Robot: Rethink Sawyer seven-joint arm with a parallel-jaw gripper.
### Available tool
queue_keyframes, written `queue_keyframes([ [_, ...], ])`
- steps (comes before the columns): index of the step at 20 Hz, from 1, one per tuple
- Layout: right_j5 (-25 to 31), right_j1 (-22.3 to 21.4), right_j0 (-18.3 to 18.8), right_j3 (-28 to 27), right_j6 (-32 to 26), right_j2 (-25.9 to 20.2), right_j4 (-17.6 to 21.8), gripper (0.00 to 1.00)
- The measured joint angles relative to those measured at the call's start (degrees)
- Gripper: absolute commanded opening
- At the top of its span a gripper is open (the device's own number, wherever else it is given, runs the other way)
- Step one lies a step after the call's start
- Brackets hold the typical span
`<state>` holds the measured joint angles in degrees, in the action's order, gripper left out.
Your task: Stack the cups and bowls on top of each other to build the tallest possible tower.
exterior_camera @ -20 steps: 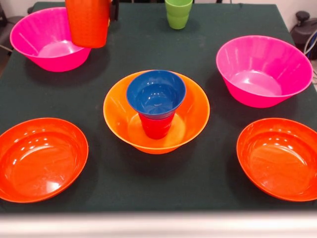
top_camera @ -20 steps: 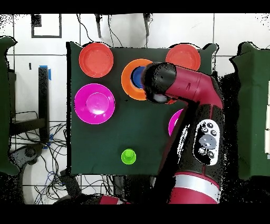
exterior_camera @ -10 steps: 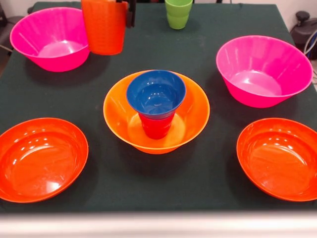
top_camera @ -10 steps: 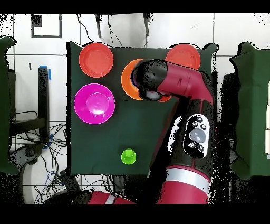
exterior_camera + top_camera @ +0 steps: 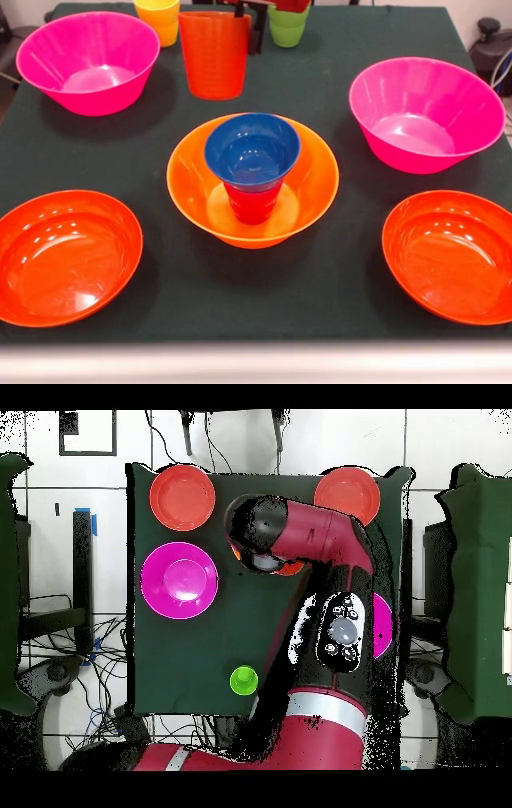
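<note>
Front view, four cups (image 5: 214,54), six bowls (image 5: 252,180)

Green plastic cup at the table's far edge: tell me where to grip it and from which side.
Grip the small green plastic tapered cup at its open rim, coming straight down from above, one jaw inside, one outside. It stands upright, mouth up, apart from the yellow plastic cup.

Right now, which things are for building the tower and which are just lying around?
For the tower: orange cup, yellow cup, green cup, red cup, blue bowl, orange bowl, pink bowls, shallow red-orange bowls.

Just lying around: floor cables, blue tape.
</note>
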<state>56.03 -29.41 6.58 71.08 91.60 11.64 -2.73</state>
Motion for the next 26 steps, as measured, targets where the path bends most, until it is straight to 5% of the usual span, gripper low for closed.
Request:
queue_keyframes([
  [26,0.0,5.7,-1.4,-4.7,3.1,0.0,-1.0,0.00],
])
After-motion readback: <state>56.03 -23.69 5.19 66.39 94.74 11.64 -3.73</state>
